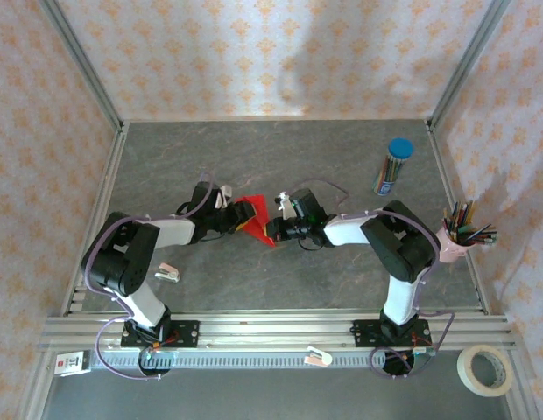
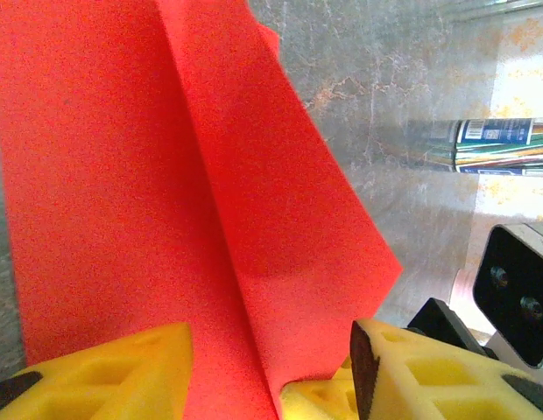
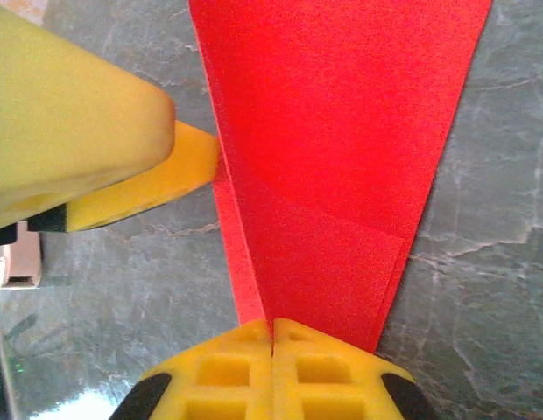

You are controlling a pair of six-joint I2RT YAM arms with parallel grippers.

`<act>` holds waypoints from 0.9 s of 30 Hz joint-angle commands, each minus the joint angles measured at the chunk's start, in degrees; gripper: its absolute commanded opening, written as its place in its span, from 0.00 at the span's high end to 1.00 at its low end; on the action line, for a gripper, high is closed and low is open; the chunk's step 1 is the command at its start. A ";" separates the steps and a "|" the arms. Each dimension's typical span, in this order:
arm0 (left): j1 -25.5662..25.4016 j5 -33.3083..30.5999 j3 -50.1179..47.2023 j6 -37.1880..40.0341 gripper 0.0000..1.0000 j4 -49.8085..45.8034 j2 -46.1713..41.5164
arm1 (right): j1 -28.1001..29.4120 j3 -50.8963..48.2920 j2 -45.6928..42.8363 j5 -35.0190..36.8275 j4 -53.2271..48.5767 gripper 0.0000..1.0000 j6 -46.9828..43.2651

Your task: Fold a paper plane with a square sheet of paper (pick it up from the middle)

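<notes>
1. Top view, 12 o'clock being the far wall. The red paper point(image 1: 254, 219) sits near the middle of the table, slightly toward 9 o'clock, between the two grippers. It is folded, with a long crease down it, and narrows to a wedge.
2. Right gripper point(image 1: 273, 229): in its wrist view the yellow fingers point(image 3: 228, 372) meet flush with no gap, pinching the narrow end of the red paper point(image 3: 333, 157).
3. Left gripper point(image 1: 239, 213): in its wrist view the fingers point(image 2: 105, 372) stand partway apart. The red paper point(image 2: 166, 219) runs out between them, and I see no clamp on it. From the right wrist, one left finger point(image 3: 166, 171) touches the paper's edge at 9 o'clock.
4. Containers: a clear tube point(image 1: 392, 166) with a blue cap stands at 2 o'clock, with coloured pencils inside. It also appears in the left wrist view point(image 2: 490, 144). A pink cup point(image 1: 453, 243) at 3 o'clock, by the table edge, holds a bunch of pencils point(image 1: 468, 229) that splay outward.
5. A roll of tape point(image 1: 485, 369) lies at 5 o'clock, beyond the front rail point(image 1: 271, 332).
6. Surface: the table point(image 1: 280, 157) is grey with a marbled look.
7. Room: pale wallpaper point(image 1: 254, 52) with an orange motif covers three sides, with metal posts at the corners.
</notes>
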 commanded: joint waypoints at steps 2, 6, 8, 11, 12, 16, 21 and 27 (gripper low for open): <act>-0.55 0.07 2.07 2.73 0.48 0.62 0.82 | -1.32 -1.18 1.78 -4.87 4.66 0.97 3.59; -0.63 -0.76 2.83 4.31 0.48 -1.38 1.41 | -1.92 -1.82 2.30 -6.39 6.39 0.97 5.03; -0.69 -1.05 3.23 4.84 0.47 -2.16 1.67 | -1.96 -1.67 2.57 -6.65 6.33 0.97 5.29; -0.98 -1.76 3.80 5.60 0.48 -3.37 1.90 | -1.96 -1.74 2.88 -7.07 6.45 0.97 5.55; -1.05 -2.07 4.04 5.82 0.47 -3.85 1.97 | -2.00 -1.74 3.00 -7.27 6.46 0.97 5.65; -1.33 -2.65 4.85 6.65 0.50 -5.29 2.55 | -2.05 -1.65 3.58 -7.29 6.54 0.97 6.25; -1.57 -3.70 5.29 7.27 0.51 -6.32 3.09 | -2.14 -1.66 3.82 -7.30 6.81 0.97 6.65; -1.70 -4.56 5.84 7.45 0.52 -7.19 3.97 | -2.17 -1.78 4.03 -7.39 6.57 0.97 6.70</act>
